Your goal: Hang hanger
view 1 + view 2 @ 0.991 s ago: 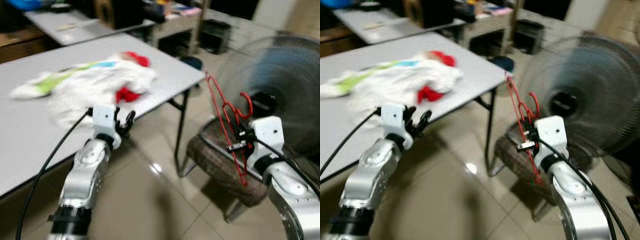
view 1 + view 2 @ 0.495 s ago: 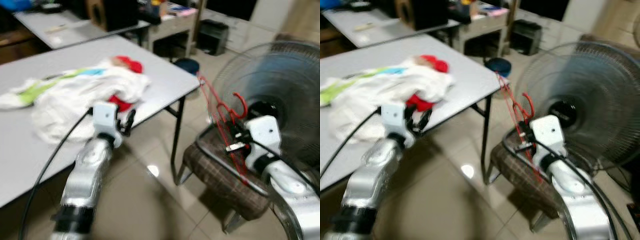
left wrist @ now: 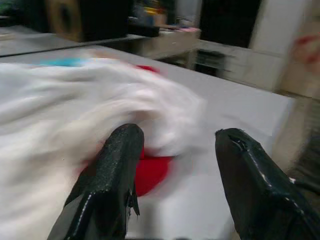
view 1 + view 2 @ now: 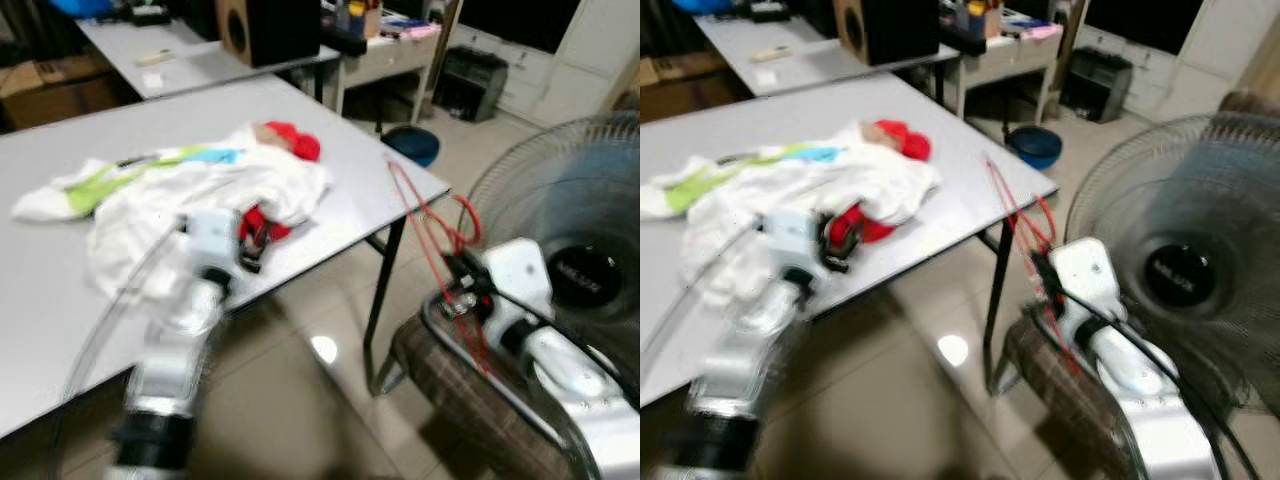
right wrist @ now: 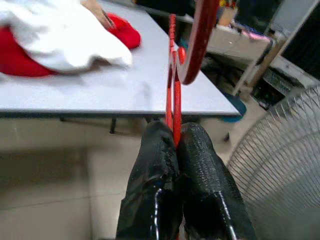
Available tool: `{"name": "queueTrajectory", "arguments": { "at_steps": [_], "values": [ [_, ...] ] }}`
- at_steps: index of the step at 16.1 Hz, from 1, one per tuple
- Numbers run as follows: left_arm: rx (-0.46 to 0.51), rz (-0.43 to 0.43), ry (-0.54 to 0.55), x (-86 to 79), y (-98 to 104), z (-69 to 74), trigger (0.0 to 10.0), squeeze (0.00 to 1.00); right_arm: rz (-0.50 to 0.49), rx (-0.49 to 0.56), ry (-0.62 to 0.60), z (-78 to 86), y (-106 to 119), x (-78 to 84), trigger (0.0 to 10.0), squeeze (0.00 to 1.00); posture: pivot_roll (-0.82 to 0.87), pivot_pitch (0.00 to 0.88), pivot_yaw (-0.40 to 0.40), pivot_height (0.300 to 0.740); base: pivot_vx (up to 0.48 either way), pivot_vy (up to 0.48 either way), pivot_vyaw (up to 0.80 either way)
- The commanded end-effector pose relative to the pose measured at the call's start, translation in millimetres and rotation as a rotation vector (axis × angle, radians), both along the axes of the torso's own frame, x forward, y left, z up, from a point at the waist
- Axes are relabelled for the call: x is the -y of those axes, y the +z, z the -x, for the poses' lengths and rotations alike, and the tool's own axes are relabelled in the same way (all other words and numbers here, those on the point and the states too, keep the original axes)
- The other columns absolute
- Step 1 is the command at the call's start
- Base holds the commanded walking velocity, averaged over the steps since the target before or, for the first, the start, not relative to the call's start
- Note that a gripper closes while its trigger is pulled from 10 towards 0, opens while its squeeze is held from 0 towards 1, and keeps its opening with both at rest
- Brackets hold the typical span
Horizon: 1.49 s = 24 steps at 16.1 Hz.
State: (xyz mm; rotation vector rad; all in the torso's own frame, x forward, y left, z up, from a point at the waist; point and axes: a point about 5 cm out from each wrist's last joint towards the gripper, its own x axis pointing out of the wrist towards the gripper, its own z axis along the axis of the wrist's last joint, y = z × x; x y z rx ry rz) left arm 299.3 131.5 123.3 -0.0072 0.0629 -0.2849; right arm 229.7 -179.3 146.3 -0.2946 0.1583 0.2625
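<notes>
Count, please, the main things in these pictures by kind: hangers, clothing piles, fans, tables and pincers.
Red hanger: 1
Clothes pile: 1
Fan: 1
Tables: 2, near and far
Pincers: 2, left pincer and right pincer
Total: 7

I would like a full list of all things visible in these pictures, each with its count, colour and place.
thin red wire hanger: one, red, clamped in the right gripper, hook upward, beside the table corner
heap of white clothes: one, white with red, green and blue parts, on the grey table
grey folding table: one, grey, on the robot's left
standing electric fan: one, dark grey, on the right
brown checked stool: one, brown, under the right arm
blue basin: one, blue, on the floor behind the table
black loudspeaker: one, black, on the far table
left gripper: one, black, open, at the clothes
right gripper: one, black, shut on the hanger
</notes>
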Motion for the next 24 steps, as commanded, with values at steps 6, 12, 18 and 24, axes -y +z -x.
{"name": "queueTrajectory", "arguments": {
  "at_steps": [6,12,18,24],
  "values": [
    [0.0,-0.21,0.016,-18.2,-11,1.1,10.0,1.0,0.038,0.049,0.019,13.4,13,7.2,10.0,0.0,-0.14,0.0,0.027,0.74,0.0,0.0,0.0],
    [-0.083,-0.095,-0.036,-14.1,-26,1.6,8.5,0.0,0.066,0.025,0.03,19.0,9,10.3,10.0,0.0,-0.16,0.0,0.047,0.74,0.0,0.0,0.0],
    [-0.069,-0.318,0.043,-23.3,-34,-5.2,0.0,0.0,0.097,-0.007,0.085,24.8,2,4.4,10.0,0.0,-0.15,0.0,0.054,0.74,0.0,0.0,0.0],
    [-0.075,-0.412,0.072,-34.8,-38,-7.8,0.0,0.0,0.102,-0.017,0.16,25.5,-2,-5.8,10.0,0.0,-0.14,0.0,0.048,0.74,0.0,0.0,0.0]
  ]
}}
